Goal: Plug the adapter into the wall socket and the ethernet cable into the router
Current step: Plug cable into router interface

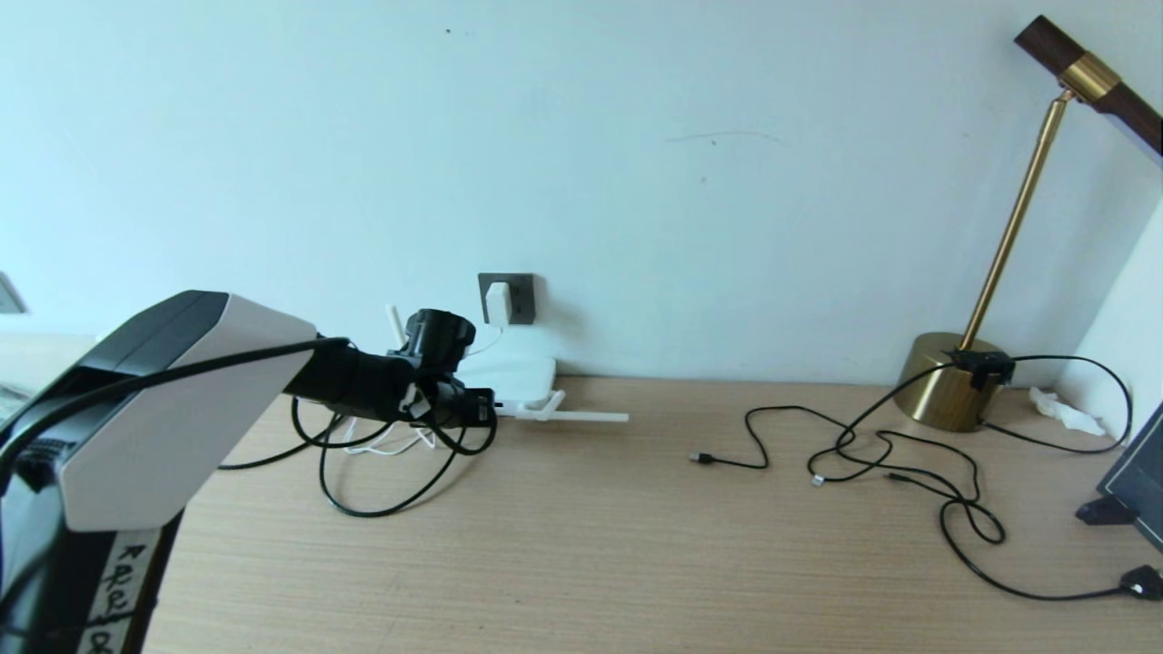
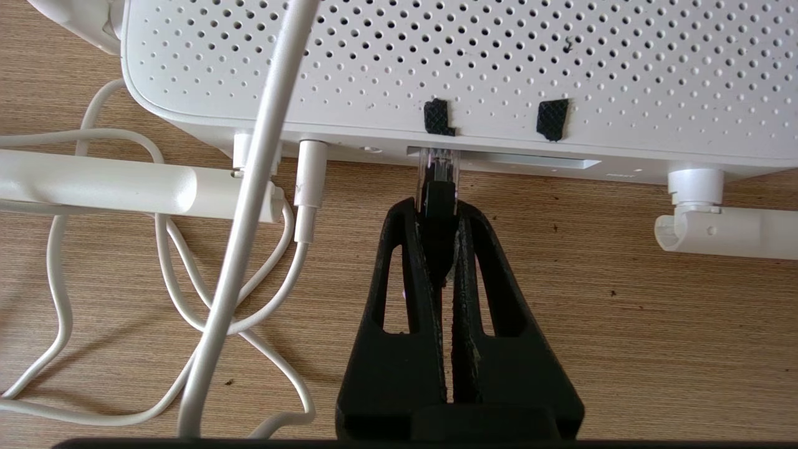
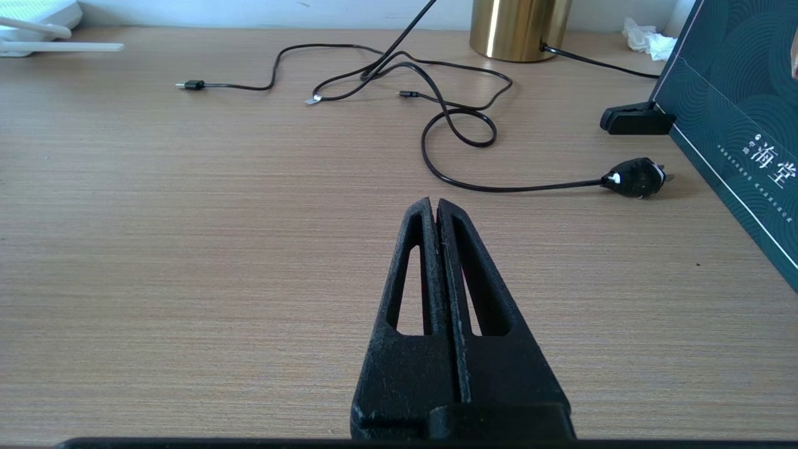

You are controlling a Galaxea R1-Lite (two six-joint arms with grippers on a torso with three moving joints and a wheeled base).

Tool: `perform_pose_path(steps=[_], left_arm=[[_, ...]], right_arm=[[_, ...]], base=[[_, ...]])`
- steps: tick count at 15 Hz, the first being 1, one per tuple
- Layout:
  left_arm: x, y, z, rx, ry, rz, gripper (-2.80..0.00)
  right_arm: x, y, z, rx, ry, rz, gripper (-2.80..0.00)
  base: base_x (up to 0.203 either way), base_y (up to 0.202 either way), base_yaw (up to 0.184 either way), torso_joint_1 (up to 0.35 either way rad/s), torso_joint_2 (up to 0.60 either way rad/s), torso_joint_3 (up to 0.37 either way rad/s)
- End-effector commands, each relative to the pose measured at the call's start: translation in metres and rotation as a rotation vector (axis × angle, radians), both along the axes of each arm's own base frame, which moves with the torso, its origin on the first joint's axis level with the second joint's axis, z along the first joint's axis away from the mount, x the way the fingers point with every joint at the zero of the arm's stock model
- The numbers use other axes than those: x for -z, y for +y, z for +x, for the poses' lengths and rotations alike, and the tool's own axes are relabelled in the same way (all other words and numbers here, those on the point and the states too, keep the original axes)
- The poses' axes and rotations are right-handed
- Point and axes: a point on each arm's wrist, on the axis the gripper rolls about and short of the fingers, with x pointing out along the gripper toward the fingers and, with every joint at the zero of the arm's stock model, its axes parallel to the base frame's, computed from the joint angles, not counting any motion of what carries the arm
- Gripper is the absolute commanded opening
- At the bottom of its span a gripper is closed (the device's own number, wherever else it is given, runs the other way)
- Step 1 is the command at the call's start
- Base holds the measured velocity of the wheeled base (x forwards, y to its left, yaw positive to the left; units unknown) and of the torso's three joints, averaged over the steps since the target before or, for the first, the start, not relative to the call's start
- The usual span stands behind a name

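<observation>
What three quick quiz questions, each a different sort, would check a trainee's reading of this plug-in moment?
1. True or false: the adapter sits in the wall socket.
2. What does the left gripper pinch? A) a router antenna B) the ethernet cable C) the white cord
3. Where does the cable's clear tip point?

Key:
1. True.
2. B, the ethernet cable.
3. At a port slot on the router edge; how deep it sits cannot be told. The right gripper rests shut and empty above the table.
</observation>
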Motion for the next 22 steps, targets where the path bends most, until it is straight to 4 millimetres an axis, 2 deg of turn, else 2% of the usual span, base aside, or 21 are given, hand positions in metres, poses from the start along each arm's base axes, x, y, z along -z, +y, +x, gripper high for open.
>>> perform_pose_path(steps=[1, 22], left_arm=[[0.0017, -0.0008, -0.0024, 0.001, 0.011, 0.002, -2.80], [0.0004, -0.0018, -0.0098, 0.004, 0.023, 0.003, -2.80]], right_arm=[[0.0001, 0.0000, 0.0001, 0.001, 0.003, 0.000, -2.80], [0.0001, 0.0000, 0.0001, 0.000, 0.002, 0.000, -2.80]], base=[[0.000, 0.000, 0.000, 0.000, 0.00, 0.000], [0.000, 0.000, 0.000, 0.000, 0.00, 0.000]])
